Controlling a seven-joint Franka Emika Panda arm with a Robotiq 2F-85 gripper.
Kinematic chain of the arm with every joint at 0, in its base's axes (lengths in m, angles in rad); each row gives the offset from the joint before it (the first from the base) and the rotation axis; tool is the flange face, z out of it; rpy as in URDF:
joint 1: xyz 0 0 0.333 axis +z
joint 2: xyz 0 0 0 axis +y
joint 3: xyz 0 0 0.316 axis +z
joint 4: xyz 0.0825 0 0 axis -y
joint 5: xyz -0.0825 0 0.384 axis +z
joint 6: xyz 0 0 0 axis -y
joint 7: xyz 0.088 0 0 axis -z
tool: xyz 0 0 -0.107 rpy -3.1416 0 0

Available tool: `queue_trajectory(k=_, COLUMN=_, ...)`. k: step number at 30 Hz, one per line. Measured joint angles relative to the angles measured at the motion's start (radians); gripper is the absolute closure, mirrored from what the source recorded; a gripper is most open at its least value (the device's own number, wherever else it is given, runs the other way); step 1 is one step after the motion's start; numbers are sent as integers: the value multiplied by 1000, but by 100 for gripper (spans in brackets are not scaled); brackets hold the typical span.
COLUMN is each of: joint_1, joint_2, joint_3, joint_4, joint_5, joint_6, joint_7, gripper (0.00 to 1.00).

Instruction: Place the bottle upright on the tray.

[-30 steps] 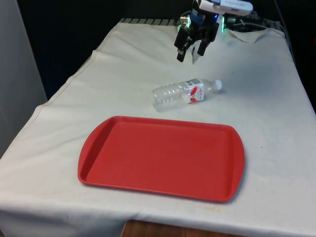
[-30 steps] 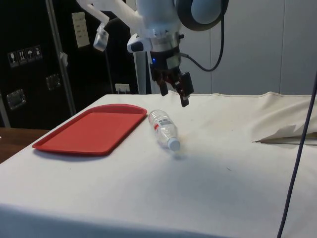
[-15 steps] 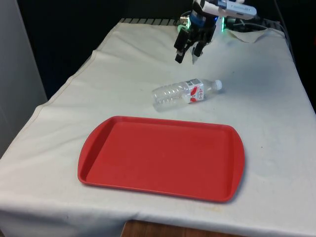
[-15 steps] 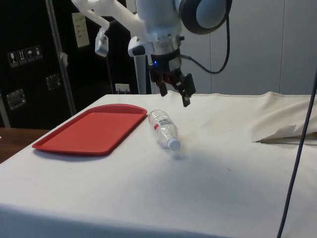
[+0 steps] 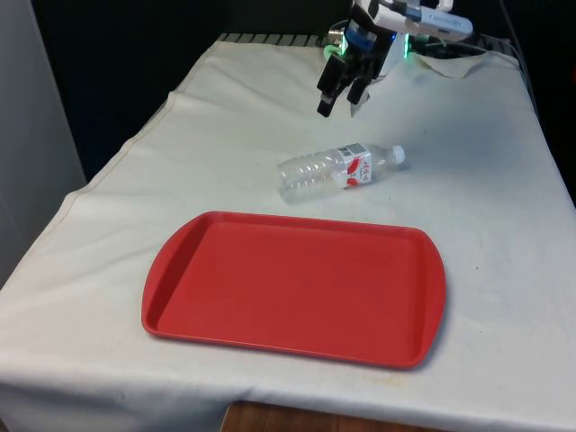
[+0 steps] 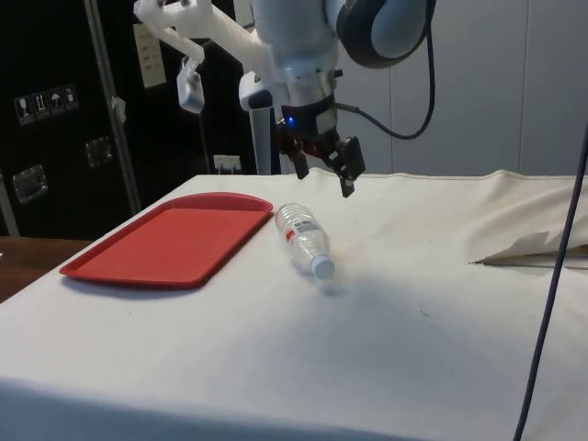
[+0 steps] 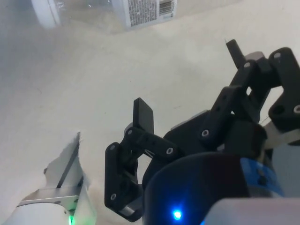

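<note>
A clear plastic bottle [image 5: 337, 170] with a white cap and a red-and-white label lies on its side on the white cloth, cap toward the front view's right. It also lies just right of the tray in the side view [image 6: 305, 238], and its label and cap show in the wrist view [image 7: 108, 10]. The red tray [image 5: 297, 286] rests flat in front of it, nothing on it. My gripper [image 5: 338, 106] hangs open in the air behind the bottle, above the cloth, holding nothing [image 6: 323, 180]. Its two black fingers [image 7: 143, 117] stand apart.
The white cloth [image 5: 180, 153] covers the table, with a fold and a cable near the far right corner [image 6: 528, 248]. The table's front edge [image 5: 297, 409] is just in front of the tray.
The gripper has turned a little, still open and behind the bottle. Bottle and tray have not moved.
</note>
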Motion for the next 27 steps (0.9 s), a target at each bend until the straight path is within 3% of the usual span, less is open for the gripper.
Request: queue_trajectory(k=27, joint_1=2, joint_2=14, joint_3=0, joint_4=0, joint_5=-117, joint_6=0, joint_7=-51, gripper=0)
